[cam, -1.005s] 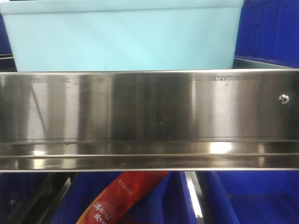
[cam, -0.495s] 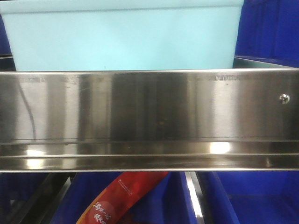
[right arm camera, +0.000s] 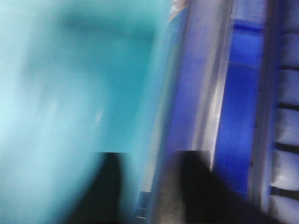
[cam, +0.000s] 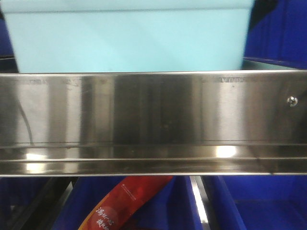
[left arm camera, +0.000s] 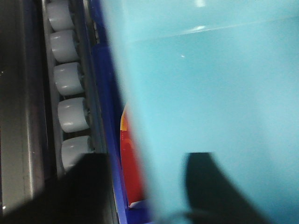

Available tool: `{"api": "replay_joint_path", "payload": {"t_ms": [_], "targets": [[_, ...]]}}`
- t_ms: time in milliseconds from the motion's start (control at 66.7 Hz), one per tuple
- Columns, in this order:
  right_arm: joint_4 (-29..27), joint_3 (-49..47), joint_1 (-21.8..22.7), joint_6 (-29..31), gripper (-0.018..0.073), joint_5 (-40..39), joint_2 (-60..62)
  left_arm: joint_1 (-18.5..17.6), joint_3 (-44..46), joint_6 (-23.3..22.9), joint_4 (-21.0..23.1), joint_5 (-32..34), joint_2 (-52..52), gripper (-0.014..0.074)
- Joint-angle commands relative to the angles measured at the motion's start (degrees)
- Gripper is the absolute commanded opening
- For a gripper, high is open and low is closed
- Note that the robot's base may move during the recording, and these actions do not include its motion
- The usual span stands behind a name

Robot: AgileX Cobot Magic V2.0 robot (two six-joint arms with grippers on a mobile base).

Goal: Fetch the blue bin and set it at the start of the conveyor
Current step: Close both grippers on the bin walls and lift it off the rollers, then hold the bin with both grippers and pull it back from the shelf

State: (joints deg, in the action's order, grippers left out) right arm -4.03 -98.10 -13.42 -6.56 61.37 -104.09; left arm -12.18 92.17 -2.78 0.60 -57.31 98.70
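The blue bin [cam: 129, 40] is a light cyan tub standing on the shelf behind the steel rail [cam: 153, 110]. In the left wrist view its wall [left arm camera: 210, 93] fills the right side. My left gripper [left arm camera: 147, 156] straddles that wall, with one dark finger [left arm camera: 210, 186] inside the tub and the other [left arm camera: 79, 186] outside. In the blurred right wrist view my right gripper [right arm camera: 152, 154] straddles the opposite wall [right arm camera: 70, 84] the same way. Both look open around the bin's rim. The conveyor start is out of view.
Dark blue bins [cam: 278, 33] stand beside the tub and on the shelf below [cam: 259, 206]. A red snack packet [cam: 127, 201] lies in a lower bin and also shows as a packet [left arm camera: 131, 158] beside the tub. White shelf rollers [left arm camera: 70, 79] run along the left.
The cyan tub has shifted slightly to the right and looks a little larger in the front view. The steel rail and the lower bins have not moved.
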Motion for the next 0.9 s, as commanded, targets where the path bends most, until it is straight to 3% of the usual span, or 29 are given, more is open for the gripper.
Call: {"api": "replay_joint_path", "payload": {"t_ms": [0,60,435,885], "targets": [[1.0,-0.5,0.1,0.0,-0.0151,-0.9,0.0,-0.3,0.5,-0.4,0.6,0.7,-0.4,0.0011],[1.0,-0.5,0.1,0.0,-0.0153,-0.9,0.0,-0.3,0.5,-0.4,0.6,0.7,-0.4,-0.0109],[1.0,-0.5,0.1,0.0,-0.0151,-0.1,4.4,-0.6,1.0,-0.4,0.3,-0.6,-3.4,-0.0111],[1.0,-0.5,0.1,0.0,-0.0151,-0.3,20.6,-5.2,3.8,-0.5,0.4,-0.8,-20.5,-0.0111]]}}
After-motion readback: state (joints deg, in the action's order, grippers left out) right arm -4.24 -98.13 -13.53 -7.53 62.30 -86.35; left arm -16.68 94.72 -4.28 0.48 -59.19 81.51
